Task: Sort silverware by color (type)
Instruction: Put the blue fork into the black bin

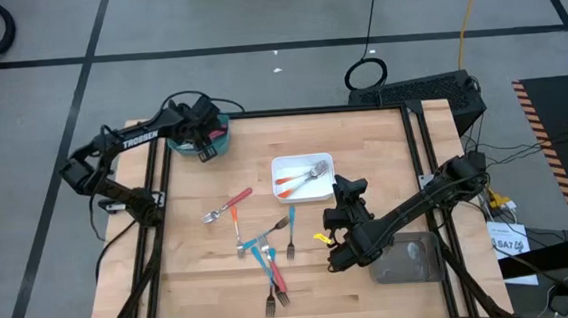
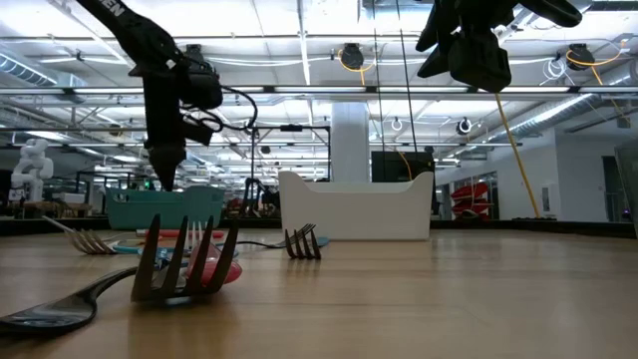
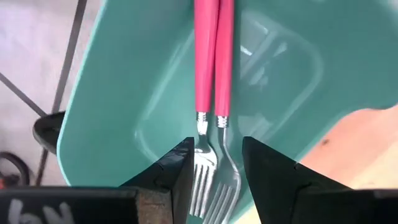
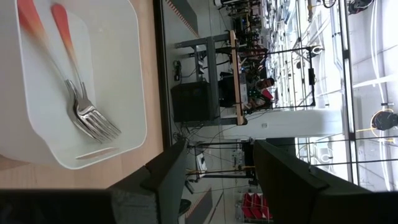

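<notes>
Where loose forks (image 1: 266,255) lie, trays (image 1: 302,177).

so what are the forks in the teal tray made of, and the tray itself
The two forks: heads look like polished metal, silvery with bright reflections on the tines; handles look like glossy pink plastic, uniform colour with a soft sheen. The teal tray: likely moulded plastic, smooth, one even colour with rounded corners and faint glare. The left gripper hangs over it, fingers open.

Glossy pink plastic fork handles (image 3: 213,56), smooth teal plastic tray (image 3: 112,93), wooden table (image 1: 362,133).
</notes>
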Available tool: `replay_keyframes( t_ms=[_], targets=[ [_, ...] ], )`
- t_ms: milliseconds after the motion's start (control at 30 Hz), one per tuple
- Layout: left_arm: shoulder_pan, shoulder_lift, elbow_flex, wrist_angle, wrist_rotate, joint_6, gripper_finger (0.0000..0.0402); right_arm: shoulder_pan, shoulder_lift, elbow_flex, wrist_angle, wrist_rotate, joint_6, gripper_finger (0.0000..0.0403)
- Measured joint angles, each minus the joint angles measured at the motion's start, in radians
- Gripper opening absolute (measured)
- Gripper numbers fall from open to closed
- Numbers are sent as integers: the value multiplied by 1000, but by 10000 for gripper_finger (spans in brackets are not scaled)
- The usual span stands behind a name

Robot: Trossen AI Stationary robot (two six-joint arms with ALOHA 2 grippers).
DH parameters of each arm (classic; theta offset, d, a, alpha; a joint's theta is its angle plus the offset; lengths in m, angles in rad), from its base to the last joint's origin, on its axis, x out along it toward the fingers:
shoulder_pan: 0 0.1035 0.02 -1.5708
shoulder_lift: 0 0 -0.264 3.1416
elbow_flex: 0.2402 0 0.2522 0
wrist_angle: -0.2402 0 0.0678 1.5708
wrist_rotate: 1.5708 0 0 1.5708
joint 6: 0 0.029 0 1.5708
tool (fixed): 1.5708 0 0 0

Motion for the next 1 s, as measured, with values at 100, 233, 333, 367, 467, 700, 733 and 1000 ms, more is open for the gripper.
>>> replay_keyframes(
  t_ms=[100,233,333,367,467,700,733,1000],
  targets=[
    [-35,-19,28,-30,0,-71,145,0,0,0,0,-1,5,181],
    [-92,-56,48,-66,0,-126,145,0,0,0,3,-5,9,181],
    [-137,-94,53,-81,0,-151,145,0,0,0,8,-14,10,181],
    [-153,-108,54,-81,0,-161,145,0,0,0,8,-22,10,181],
    [-206,-151,55,-83,0,-193,145,0,0,0,11,-29,10,181],
    [-385,-217,55,-113,1,-295,145,0,0,0,26,-49,10,181],
    [-418,-221,55,-113,1,-311,145,0,0,0,26,-58,10,181],
    [-664,-223,55,-146,3,-482,145,0,0,0,33,-133,13,181]
  ],
)
